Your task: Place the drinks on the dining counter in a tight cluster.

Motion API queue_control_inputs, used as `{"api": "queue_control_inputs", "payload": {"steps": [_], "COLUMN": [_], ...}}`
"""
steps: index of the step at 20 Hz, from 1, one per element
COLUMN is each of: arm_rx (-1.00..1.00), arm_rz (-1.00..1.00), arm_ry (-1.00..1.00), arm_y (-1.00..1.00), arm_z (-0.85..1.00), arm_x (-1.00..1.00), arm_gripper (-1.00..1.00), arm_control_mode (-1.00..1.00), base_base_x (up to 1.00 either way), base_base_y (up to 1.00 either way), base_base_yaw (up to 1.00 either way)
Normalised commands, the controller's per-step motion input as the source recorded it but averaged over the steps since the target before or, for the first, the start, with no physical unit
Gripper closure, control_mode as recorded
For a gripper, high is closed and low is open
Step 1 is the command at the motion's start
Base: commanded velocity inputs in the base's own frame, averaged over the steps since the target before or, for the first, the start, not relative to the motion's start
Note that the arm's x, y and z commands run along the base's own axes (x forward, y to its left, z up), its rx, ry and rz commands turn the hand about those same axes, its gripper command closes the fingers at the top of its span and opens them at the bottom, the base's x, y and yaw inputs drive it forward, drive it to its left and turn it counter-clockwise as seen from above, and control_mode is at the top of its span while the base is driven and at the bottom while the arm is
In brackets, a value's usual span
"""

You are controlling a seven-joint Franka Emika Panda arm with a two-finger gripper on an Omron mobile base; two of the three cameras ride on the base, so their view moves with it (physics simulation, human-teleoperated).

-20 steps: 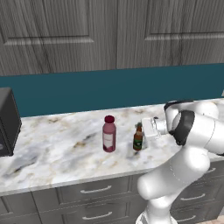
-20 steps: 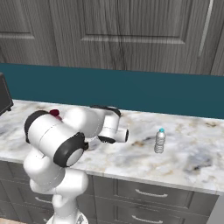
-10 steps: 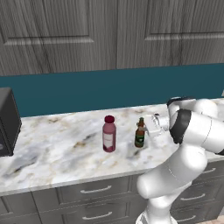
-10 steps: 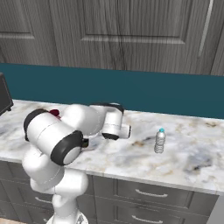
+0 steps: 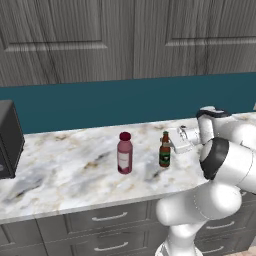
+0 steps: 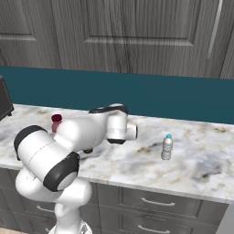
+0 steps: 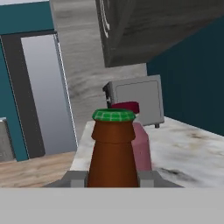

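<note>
Right base view gives me the water bottle (image 6: 167, 146), standing well right of the arm. Gripper (image 7: 113, 178) clenched on the beer bottle (image 7: 113, 151) just above the marble counter (image 5: 70, 170), juice bottle (image 5: 124, 153) just left.

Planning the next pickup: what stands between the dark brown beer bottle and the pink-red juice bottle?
Nothing: bare marble counter separates the dark brown beer bottle from the pink-red juice bottle in the left base view.

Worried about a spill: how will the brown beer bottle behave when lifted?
The tall, narrow dark brown beer bottle probably tips easily if nudged. Its smooth sides may slip, though the end effector clamps its upper part on both sides. It looks rigid, likely glass, so fragile if dropped.
</note>
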Motion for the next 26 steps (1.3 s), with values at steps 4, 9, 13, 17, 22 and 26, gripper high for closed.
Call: {"api": "queue_control_inputs", "payload": {"steps": [4,9,13,17,22,26], "arm_rx": [-0.02,0.0,0.0,0.0,0.0,0.0], "arm_rz": [0.0,0.0,0.0,0.0,0.0,0.0], "arm_ry": [-0.02,0.0,0.0,0.0,0.0,0.0], "arm_y": [0.03,0.02,0.0,0.0,0.0,0.0], "arm_z": [0.17,0.03,0.0,0.0,0.0,0.0], "arm_x": [-0.29,-0.09,0.0,0.0,0.0,0.0], "arm_gripper": [1.0,1.0,1.0,1.0,1.0,1.0], "arm_control_mode": [-1.0,-1.0,1.0,1.0,1.0,1.0], "base_base_x": [0.0,0.0,-0.12,-0.7,-0.41,-0.03], "base_base_y": [0.0,0.0,0.0,0.01,0.12,0.08], "base_base_yaw": [0.0,0.0,0.0,0.0,-0.61,-0.92]}}
